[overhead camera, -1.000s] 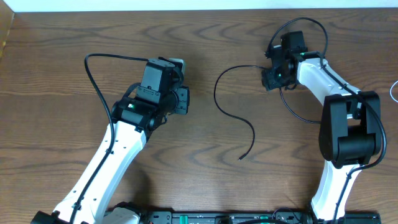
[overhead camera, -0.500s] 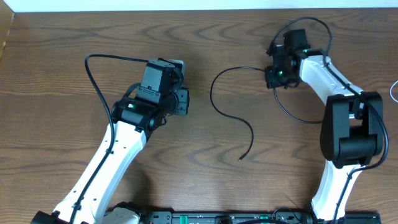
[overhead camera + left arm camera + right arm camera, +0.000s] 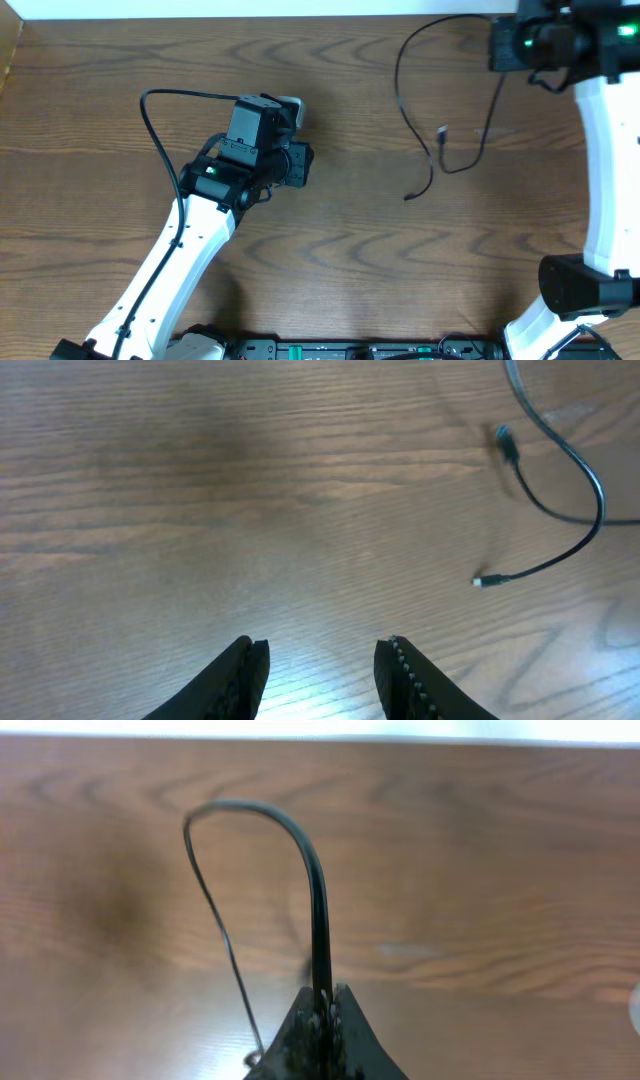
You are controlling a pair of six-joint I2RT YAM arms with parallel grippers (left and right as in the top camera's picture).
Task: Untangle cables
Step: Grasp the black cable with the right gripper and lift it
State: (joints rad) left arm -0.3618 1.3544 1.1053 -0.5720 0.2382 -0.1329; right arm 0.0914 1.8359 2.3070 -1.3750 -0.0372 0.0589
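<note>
I find the left tool [image 3: 320, 652] spread, nothing between its fingers, above the counter [image 3: 200, 490]. Right of the left tool and well apart from it, the black cable [image 3: 397, 80] loops. Farther right again, the right tool [image 3: 322, 1005] is pressed together, pinching that cable.

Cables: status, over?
Right gripper shut on black cable. Left gripper open, empty. No knot visible. White cable not in view; nothing in the way.

Likely lab, wooden table [image 3: 340, 270], robot arms [image 3: 180, 245]
</note>
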